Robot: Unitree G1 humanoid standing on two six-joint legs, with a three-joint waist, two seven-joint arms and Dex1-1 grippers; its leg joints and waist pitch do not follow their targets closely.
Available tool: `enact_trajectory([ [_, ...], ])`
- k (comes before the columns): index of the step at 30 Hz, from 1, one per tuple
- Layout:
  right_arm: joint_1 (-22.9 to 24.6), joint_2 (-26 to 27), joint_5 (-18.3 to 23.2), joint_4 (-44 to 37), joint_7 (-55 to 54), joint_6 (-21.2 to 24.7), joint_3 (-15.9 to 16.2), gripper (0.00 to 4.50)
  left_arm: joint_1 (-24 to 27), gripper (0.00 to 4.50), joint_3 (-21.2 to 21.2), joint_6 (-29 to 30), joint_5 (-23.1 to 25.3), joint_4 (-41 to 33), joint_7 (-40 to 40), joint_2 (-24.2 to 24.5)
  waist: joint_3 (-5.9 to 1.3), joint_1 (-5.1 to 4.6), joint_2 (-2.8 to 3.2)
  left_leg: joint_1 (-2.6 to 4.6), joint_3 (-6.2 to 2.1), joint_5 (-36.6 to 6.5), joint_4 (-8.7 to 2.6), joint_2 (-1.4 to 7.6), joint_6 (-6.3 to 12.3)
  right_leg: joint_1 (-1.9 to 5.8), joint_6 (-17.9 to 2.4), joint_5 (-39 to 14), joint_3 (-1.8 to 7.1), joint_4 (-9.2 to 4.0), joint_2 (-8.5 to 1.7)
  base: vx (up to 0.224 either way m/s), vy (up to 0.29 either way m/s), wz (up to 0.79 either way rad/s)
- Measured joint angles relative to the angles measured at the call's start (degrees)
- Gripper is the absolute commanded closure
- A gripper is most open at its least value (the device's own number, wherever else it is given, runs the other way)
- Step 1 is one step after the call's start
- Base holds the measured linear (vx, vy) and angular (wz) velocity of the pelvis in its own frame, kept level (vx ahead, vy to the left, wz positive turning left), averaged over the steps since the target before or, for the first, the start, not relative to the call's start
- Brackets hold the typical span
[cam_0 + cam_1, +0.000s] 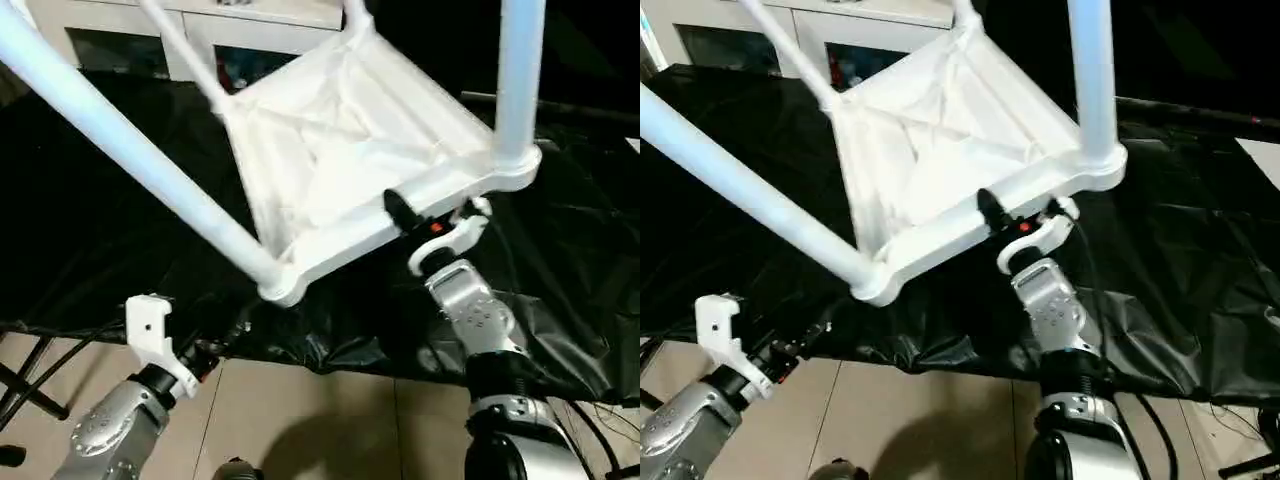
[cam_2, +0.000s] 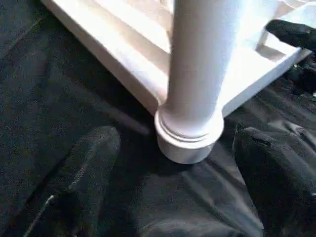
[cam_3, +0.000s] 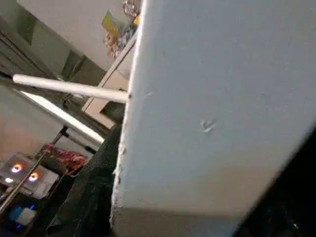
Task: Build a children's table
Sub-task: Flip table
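Apparently tilted up off black plastic sheet [image 1: 90,220]: all-white plastic children's table [image 1: 340,150], legs fitted, clamped at near rim by right gripper [image 1: 415,225] for steadying. Left gripper [image 2: 173,187] wide open, holding nothing, just beside corner leg [image 2: 197,74].

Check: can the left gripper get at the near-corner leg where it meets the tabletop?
Probably yes. The left gripper is open and free, the leg base sits between its fingers with only black sheet around; the right gripper clamps the tabletop edge farther along.
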Motion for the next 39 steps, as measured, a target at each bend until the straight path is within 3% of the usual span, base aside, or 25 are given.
enact_trajectory([
  [9, 2.87, -1.63, -2.55, -9.41, -5.39, -0.07, 0.79, 2.56, 0.49, 0.0, -5.59, -4.45, 5.29, -5.86, -1.88, 2.43, 0.0, -0.51, 0.06, 0.03, 0.0, 0.02, -0.01, -0.02, -0.03, -0.04, 0.08, 0.23, 0.06, -0.02, 0.0, 0.0, 0.0, 0.0],
  [18, 2.89, -6.21, -10.16, -17.01, -10.26, -2.26, 5.33, 2.55, -3.02, 0.0, -9.21, -5.77, 10.79, -7.24, -1.78, 5.0, -0.09, -0.86, 0.07, 0.09, 0.01, 0.05, 0.0, -0.05, -0.08, -0.06, 0.15, 0.47, 0.17, -0.04, 0.02, 0.0, 0.0, 0.0],
  [25, 0.9, -9.36, -19.87, -19.87, -14.07, -3.61, 11.8, 2.57, -9.55, 0.0, -10.35, -5.59, 13.83, -9.03, -1.1, 6.15, -0.37, -1.31, -0.36, 0.14, -0.02, 0.09, 0.01, -0.04, -0.15, -0.04, 0.25, 0.58, 0.15, -0.02, 0.04, 0.0, 0.0, 0.0],
  [33, 0.02, -8.96, -26.33, -19.86, -20.75, -4.14, 14.68, 2.8, -16.14, 0.0, -10.2, -2.85, 15.35, -9.16, 0.31, 6.87, -0.59, -1.25, -0.88, 0.15, -0.05, 0.09, 0.12, -0.07, -0.16, -0.17, 0.46, 0.71, 0.17, -0.03, 0.02, 0.0, 0.0, 0.0],
  [39, -2.37, -5.84, -31.21, -16.21, -26.43, -7.13, 16.84, 2.94, -21.28, 0.0, -10.47, -2.24, 17.43, -6.93, 0.92, 6.87, -0.67, -2.01, -1.11, 0.12, -0.06, 0.14, 0.11, -0.08, -0.24, -0.16, 0.47, 0.97, 0.19, -0.02, 0.03, 0.0, 0.0, 0.0],
])
